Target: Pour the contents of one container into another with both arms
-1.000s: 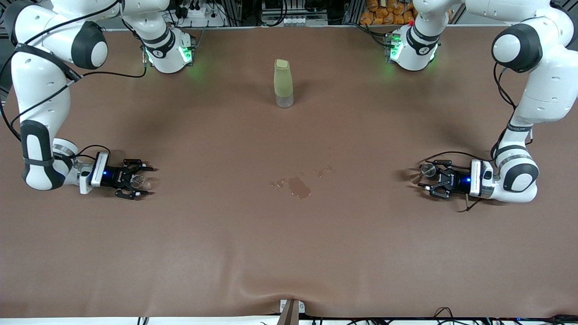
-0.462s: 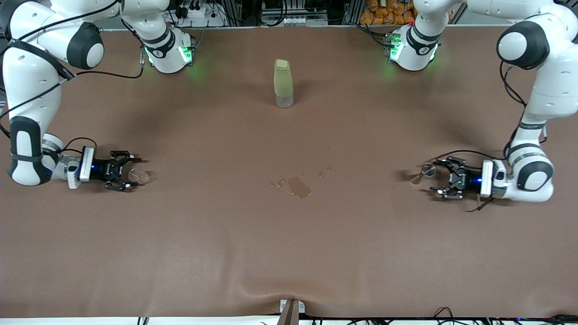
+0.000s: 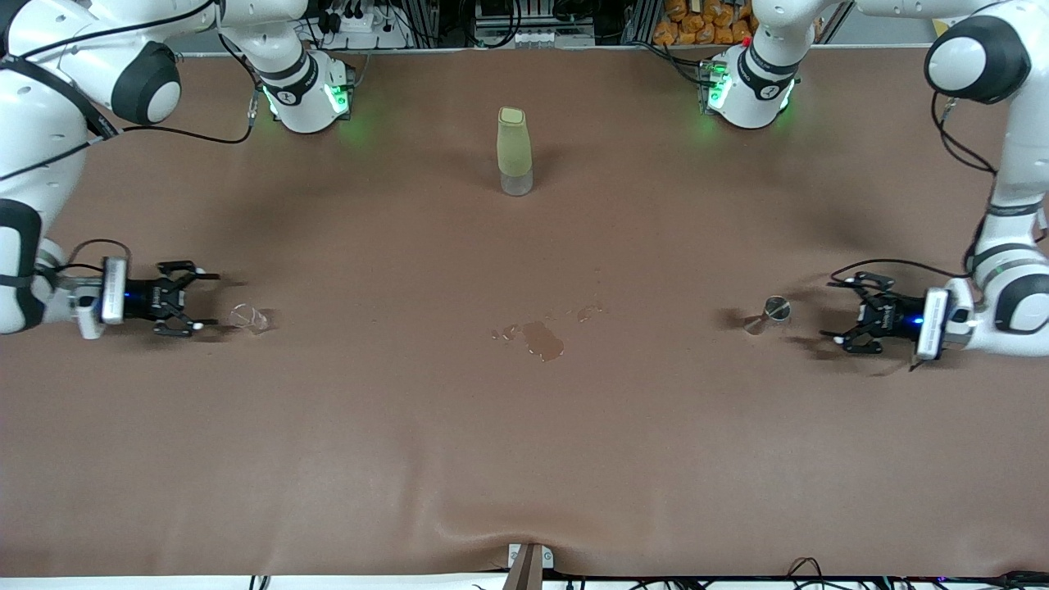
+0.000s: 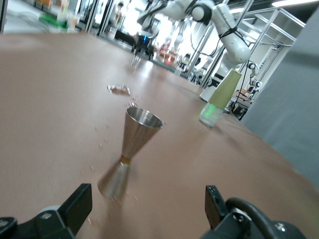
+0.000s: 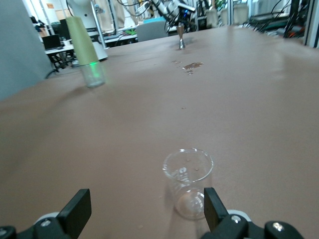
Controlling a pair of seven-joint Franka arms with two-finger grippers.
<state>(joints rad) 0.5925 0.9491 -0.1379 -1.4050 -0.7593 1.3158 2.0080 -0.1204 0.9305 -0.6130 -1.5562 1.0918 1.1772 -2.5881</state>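
The clear glass cup [image 3: 248, 317] [image 5: 189, 181] stands upright on the brown table toward the right arm's end. My right gripper [image 3: 201, 301] [image 5: 144, 209] is low beside it, open and apart from it, with nothing between its fingers [image 5: 77, 208]. The steel jigger [image 3: 769, 314] [image 4: 130, 149] stands on its own toward the left arm's end. My left gripper [image 3: 829, 310] [image 4: 146, 206] is open just short of it, fingers [image 4: 214, 203] wide and empty.
A tall pale-green bottle [image 3: 514, 150] [image 4: 222, 97] [image 5: 85, 50] stands mid-table, farther from the front camera. A small wet spill [image 3: 541, 336] [image 4: 119, 89] [image 5: 192, 65] lies on the table [image 3: 524, 459] between cup and jigger.
Both grippers have drawn back toward their own ends of the table. The left one opened wider off the jigger. Cup and jigger stay where they stood.
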